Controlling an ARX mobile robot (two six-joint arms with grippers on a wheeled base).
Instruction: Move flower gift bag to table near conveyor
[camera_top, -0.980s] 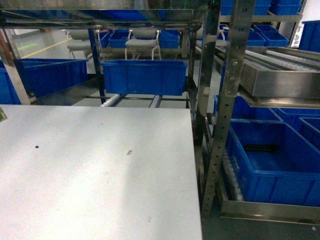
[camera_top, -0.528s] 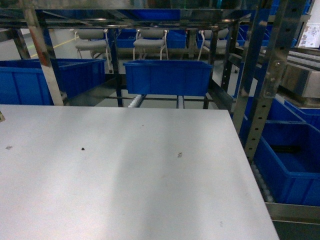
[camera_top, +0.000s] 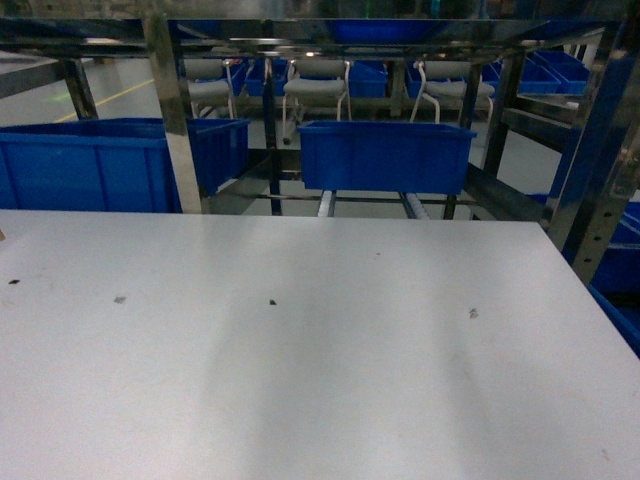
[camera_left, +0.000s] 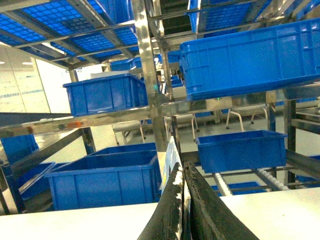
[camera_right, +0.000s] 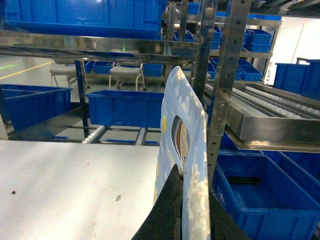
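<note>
Each of my claws is clenched on a gift bag (camera_right: 182, 150) of its own: my right gripper (camera_right: 187, 210) pinches its bag's pale blue edge below the oval handle cutout, and my left gripper (camera_left: 184, 200) is squeezed on a thin sliver of another bag (camera_left: 171, 155). From the right wrist, the bag stands upright at 12 o'clock, above the table's (camera_right: 65, 185) right edge. The conveyor (camera_right: 280, 107), with its white roller rails, sits at 2 o'clock. Blue bins (camera_top: 385, 155) rest on the rack beyond the table's (camera_top: 300, 380) far edge; grey chairs (camera_top: 318, 85) stand farther back.
</note>
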